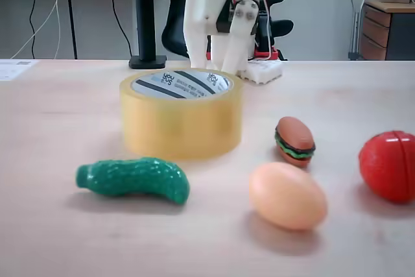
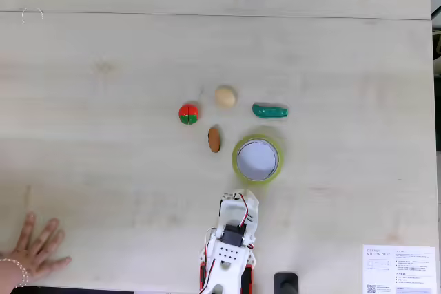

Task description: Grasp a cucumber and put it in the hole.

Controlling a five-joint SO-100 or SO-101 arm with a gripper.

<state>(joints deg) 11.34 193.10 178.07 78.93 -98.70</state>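
Behind the tape roll (image 1: 181, 113), the gripper's (image 1: 227, 63) fingertips are hidden; the tomato (image 1: 389, 165) right of it is edge-cropped.

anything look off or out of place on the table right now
One thing: a person's hand rests flat on the table's corner, lower left in the top-down fixed view. The cucumber, tape roll and other toys lie tidy and intact.

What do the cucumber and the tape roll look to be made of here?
The cucumber looks like moulded plastic: glossy dark green, bumpy skin catching highlights. The tape roll appears to be translucent yellowish packing film wound on a printed white core, probably cardboard.
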